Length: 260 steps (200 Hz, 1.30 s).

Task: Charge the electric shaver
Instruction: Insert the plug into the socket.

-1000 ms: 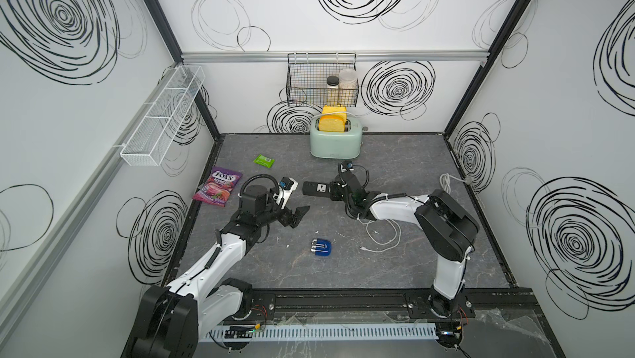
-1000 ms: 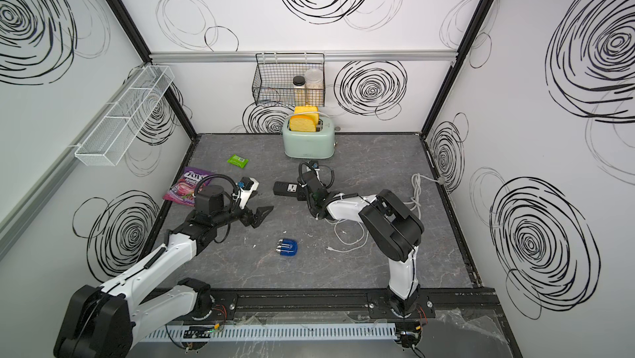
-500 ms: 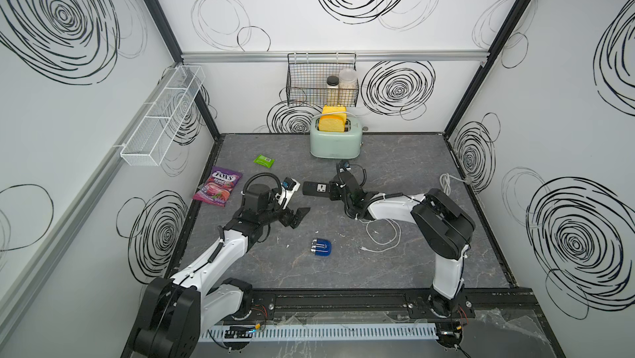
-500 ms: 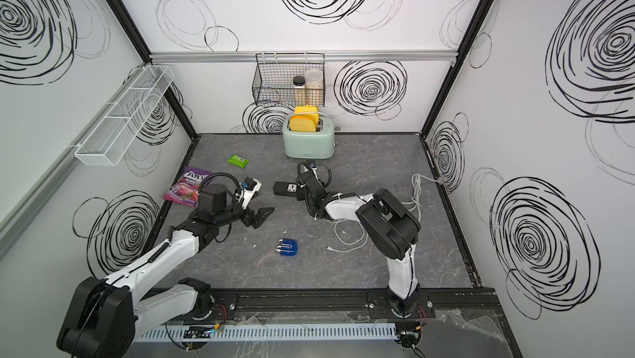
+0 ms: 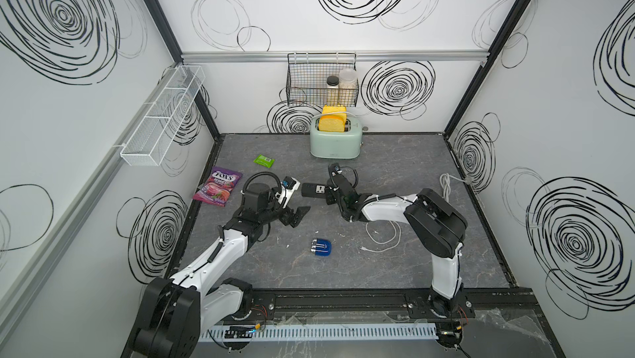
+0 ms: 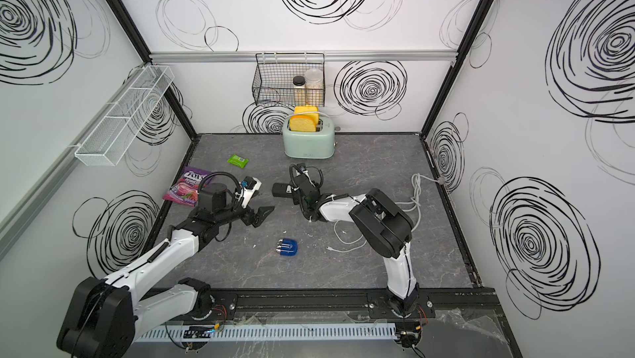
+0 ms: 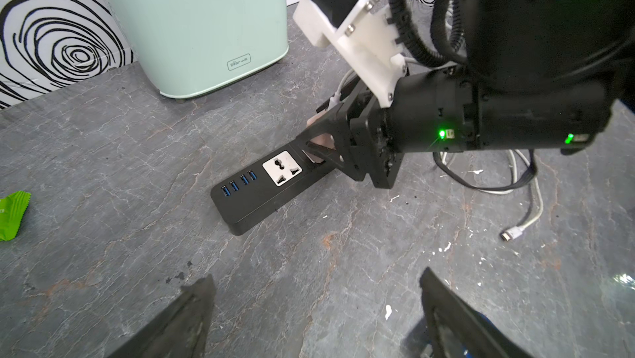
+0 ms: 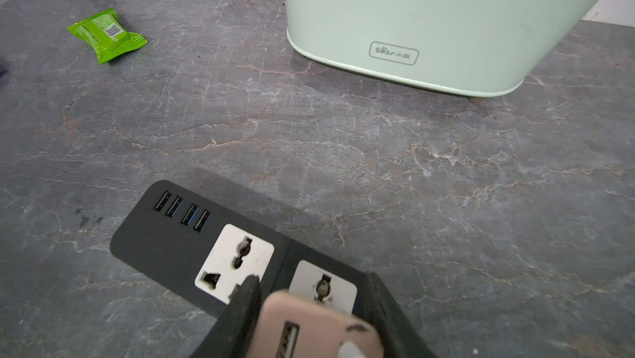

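Top view, shaver (image 5: 322, 247) near L claw (image 5: 298, 216), apart.

— Is the pinkish cube-shaped plug adapter (image 8: 319, 328) seated?
— Can't tell. It's blurred and cut by the right wrist picture's edge, and its prongs are hidden between the right pincer (image 8: 312, 277) fingers.
— And the black power strip (image 5: 314, 190)?
— In both top views that pincer covers its end nearer the table (image 5: 395, 174)'s right edge.

The power strip (image 5: 313, 190) lies between the toaster (image 5: 336, 143) behind and the electric shaver (image 5: 321, 247) in front.
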Tool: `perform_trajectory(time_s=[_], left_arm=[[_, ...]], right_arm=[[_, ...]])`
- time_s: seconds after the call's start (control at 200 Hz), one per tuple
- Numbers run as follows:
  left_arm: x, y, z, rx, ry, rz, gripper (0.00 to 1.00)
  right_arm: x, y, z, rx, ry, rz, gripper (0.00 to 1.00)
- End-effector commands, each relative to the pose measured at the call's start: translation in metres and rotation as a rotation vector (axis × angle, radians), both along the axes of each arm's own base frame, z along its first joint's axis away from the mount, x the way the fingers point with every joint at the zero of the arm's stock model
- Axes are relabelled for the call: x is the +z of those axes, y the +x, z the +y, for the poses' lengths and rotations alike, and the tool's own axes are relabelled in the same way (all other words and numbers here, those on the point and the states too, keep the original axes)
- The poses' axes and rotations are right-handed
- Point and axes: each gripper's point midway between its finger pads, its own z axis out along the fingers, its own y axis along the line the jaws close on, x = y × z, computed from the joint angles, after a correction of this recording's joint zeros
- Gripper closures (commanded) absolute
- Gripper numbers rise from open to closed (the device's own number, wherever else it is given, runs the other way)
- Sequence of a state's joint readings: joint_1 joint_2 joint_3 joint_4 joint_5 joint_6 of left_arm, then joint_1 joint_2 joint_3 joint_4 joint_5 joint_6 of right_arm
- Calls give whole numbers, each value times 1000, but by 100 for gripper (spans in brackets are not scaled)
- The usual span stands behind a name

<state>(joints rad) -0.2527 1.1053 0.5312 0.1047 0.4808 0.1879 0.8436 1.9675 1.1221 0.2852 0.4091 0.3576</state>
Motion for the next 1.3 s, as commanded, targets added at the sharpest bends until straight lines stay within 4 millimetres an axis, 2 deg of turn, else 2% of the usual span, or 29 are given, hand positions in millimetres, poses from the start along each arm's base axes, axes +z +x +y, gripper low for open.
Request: perform_trajectory(time_s=[0.0,0.09,0.25,0.38,0.485,0.575,0.7,0.805,0.876,1.026,1.116,1.191,1.296], left_arm=[[14,6,-3,-6,-6,-47,3],[14,6,-2,-1,-6,-47,3],[14,7,-1,4,-8,-51,3],[13,7,-1,8,-15,-46,3],[13,8,0,14,-13,-45,3],[16,10,1,20,-15,-49,3],[18,10,1,22,-21,-53,3],[18,9,1,21,-24,-51,3],[20,10,1,22,-26,-54,3],[24,10,0,19,-30,-63,3],[24,9,1,21,-30,-63,3],[23,9,1,23,-31,-64,3],[23,8,1,22,-30,-65,3]], right_arm=[[-34,-14,-4,22,-119,79,100],[-53,-15,-12,-16,-166,143,100],[-79,-23,-29,-56,-128,272,100],[-93,-32,-31,-45,-212,283,100],[-100,-35,-29,-40,-211,303,99],[-92,-32,-28,-44,-187,299,94],[-59,-21,-22,-62,-86,260,77],[-32,-8,-16,-89,-14,224,70],[-23,-4,-11,-96,20,214,65],[-15,-5,-2,-82,68,213,52],[-9,-5,2,-72,61,194,51],[-17,-5,0,-79,36,206,52],[-32,-6,-3,-90,3,233,58]])
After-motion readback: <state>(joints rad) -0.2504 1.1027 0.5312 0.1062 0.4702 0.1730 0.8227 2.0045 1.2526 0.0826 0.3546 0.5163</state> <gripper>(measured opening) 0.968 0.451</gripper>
